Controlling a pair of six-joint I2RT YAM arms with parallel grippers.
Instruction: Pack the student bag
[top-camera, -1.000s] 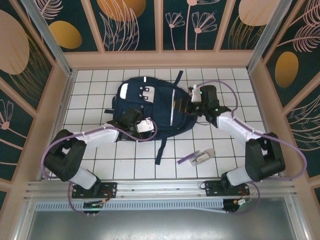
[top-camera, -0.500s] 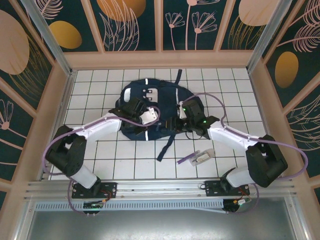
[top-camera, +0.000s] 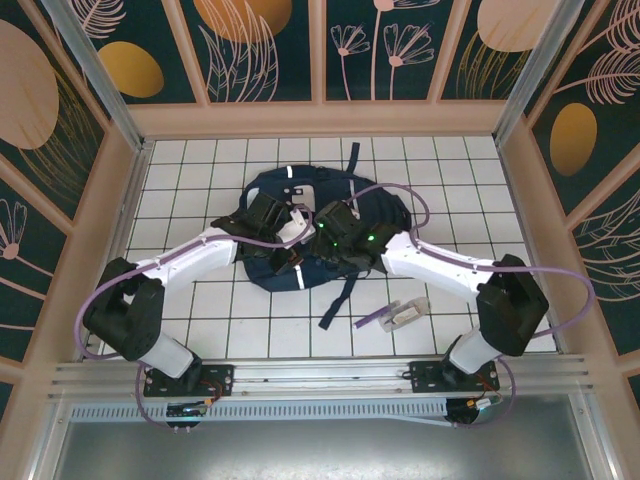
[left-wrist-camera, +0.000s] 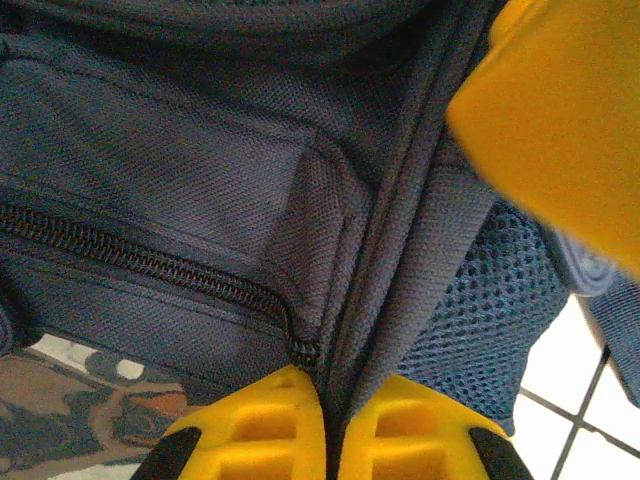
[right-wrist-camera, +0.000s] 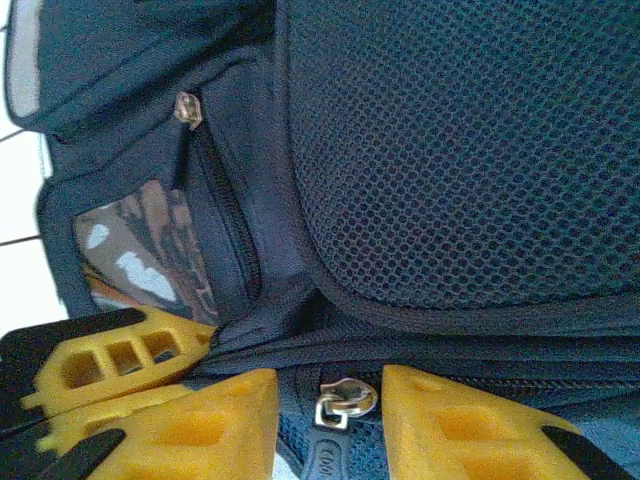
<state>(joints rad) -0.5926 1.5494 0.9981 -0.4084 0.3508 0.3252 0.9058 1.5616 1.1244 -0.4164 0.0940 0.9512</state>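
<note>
The student bag (top-camera: 320, 190), navy with white stripes, lies spread out in the middle of the tiled table. My left gripper (top-camera: 287, 217) is on its left part. In the left wrist view it (left-wrist-camera: 333, 420) is shut on a navy fabric seam of the bag (left-wrist-camera: 200, 170), just beside the end of a zipper. My right gripper (top-camera: 327, 238) sits close beside it on the bag. In the right wrist view its jaws (right-wrist-camera: 330, 420) stand apart, with a metal zipper pull (right-wrist-camera: 345, 400) between the pads, under dark mesh (right-wrist-camera: 460, 150).
A purple pen and a pale grey object (top-camera: 398, 314) lie on the tiles at the front right. A loose dark strap (top-camera: 338, 300) trails toward the near edge. Wooden walls (top-camera: 520, 200) fence the table on three sides.
The left gripper closed on the bag's fabric. The right arm swung left across the bag to meet it, its jaws narrowing. The bag shifted slightly.
</note>
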